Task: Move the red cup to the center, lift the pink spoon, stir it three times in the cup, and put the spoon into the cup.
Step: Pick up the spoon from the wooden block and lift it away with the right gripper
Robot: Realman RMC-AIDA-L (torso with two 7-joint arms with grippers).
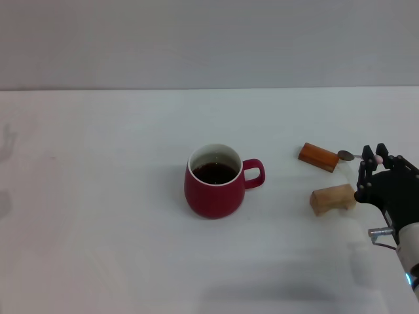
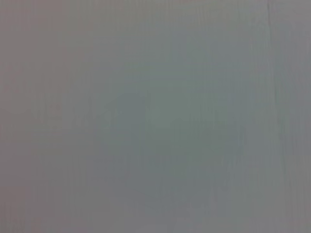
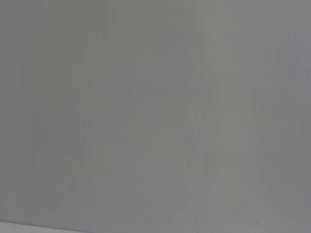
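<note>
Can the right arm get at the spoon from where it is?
Probably yes. The right gripper is already at the spoon, with the pink handle end between its fingers. The two wooden blocks lie close by, but neither seems to block it.

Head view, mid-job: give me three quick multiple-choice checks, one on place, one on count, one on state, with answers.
1. The right gripper is: A) over the cup B) at the pink spoon, beside the blocks C) out of view.
2. Wooden blocks on the table: A) one B) two C) four.
3. The red cup: A) upright, holding dark liquid B) tipped over C) empty.

B: its fingers sit at the spoon's handle.
B: a darker and a paler block.
A: rim up, liquid visible.

The left gripper is out of view.
</note>
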